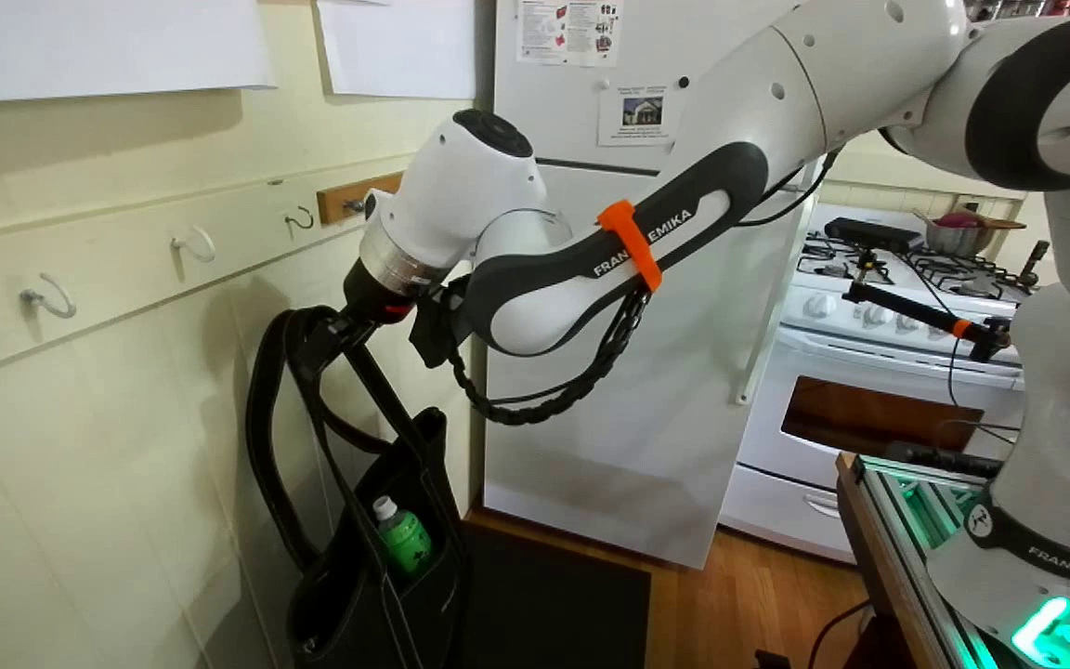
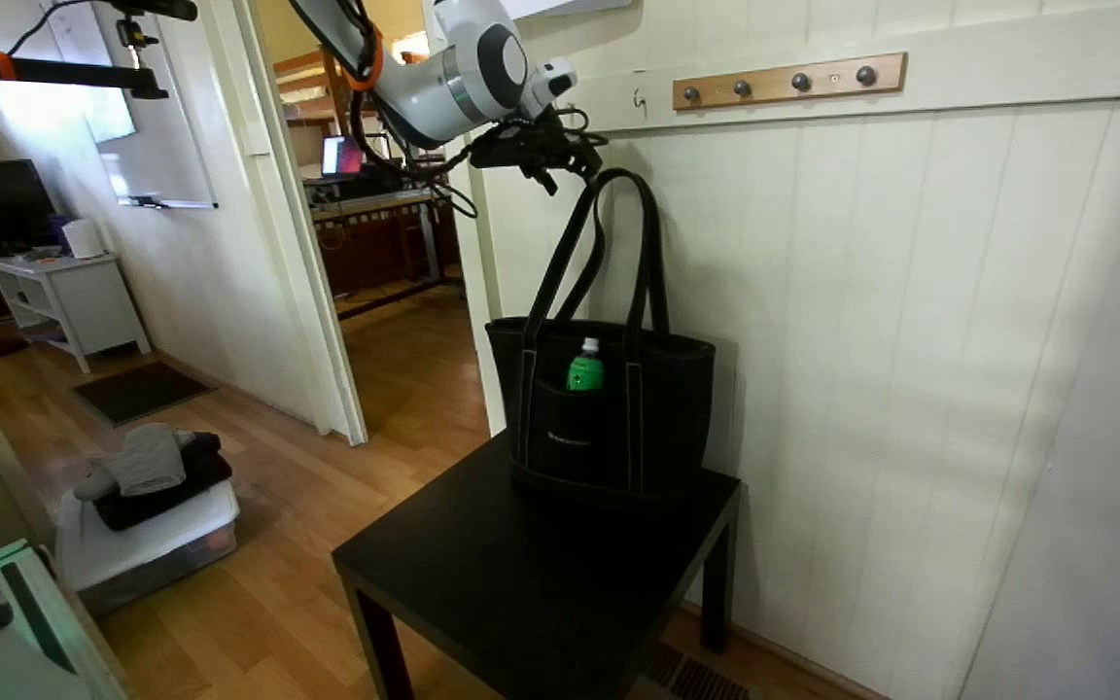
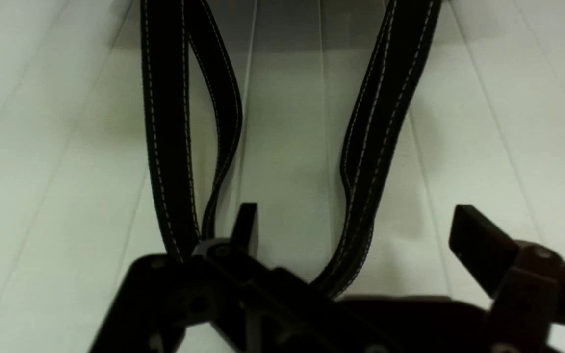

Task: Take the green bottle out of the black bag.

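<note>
A robot's claw (image 3: pixel 355 219) hangs by the top of the looping handles (image 3: pixel 169 122) of a black bag (image 2: pixel 677 418), its two fingers (image 3: pixel 481 247) well apart, at 7 and 4 o'clock in the wrist view; whether they touch the handles cannot be told. The green bottle (image 2: pixel 586 372) sits, white cap (image 2: pixel 591 345) up, in the bag's front pocket (image 2: pixel 560 420), at 6 o'clock from the claw in an exterior view. There the bag stands on a black worktop (image 2: pixel 482 574), with a wooden peg rack (image 2: pixel 771 86) on the wall (image 2: pixel 910 292) at 2 o'clock from the claw.

Gripper (image 3: pixel 353 224) jaws apart; blk straps (image 3: pixel 169 122) run partly behind; pale wall (image 3: pixel 287 147) bkgd
</note>
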Robot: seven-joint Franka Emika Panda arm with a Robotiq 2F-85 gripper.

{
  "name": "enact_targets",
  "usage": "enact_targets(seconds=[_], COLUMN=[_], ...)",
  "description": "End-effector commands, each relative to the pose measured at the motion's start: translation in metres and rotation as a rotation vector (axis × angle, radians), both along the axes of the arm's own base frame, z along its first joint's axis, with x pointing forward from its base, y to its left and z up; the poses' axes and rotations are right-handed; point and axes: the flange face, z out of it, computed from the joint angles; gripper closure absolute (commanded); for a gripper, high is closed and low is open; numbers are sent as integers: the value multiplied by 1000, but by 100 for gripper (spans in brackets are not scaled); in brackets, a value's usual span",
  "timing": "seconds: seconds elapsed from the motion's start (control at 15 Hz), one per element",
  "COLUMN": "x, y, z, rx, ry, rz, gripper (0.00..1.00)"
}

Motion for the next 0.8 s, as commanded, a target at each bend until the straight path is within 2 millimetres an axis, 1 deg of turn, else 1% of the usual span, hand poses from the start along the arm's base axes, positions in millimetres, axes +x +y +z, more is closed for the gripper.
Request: enact_targets(seconds=[0.0, 0.2, 0.27, 0.33, 0.4, 0.47, 0.6, 0.67, 0.73], x=[15, 25, 29, 31, 34, 35, 38, 39, 40], y=[7, 13, 15, 17, 18, 19, 19, 18, 16], z=[-12, -20, -23, -25, -27, -29, -28, -28, -28], rx=[10, 13, 11, 8, 10, 11, 14, 18, 20], ry=[-60, -82, -85, -87, -89, -89, -95, -97, -94], rz=[22, 33, 35, 39, 41, 42, 42, 43, 39], gripper=[0, 0, 5, 23, 30, 32, 47, 57, 63])
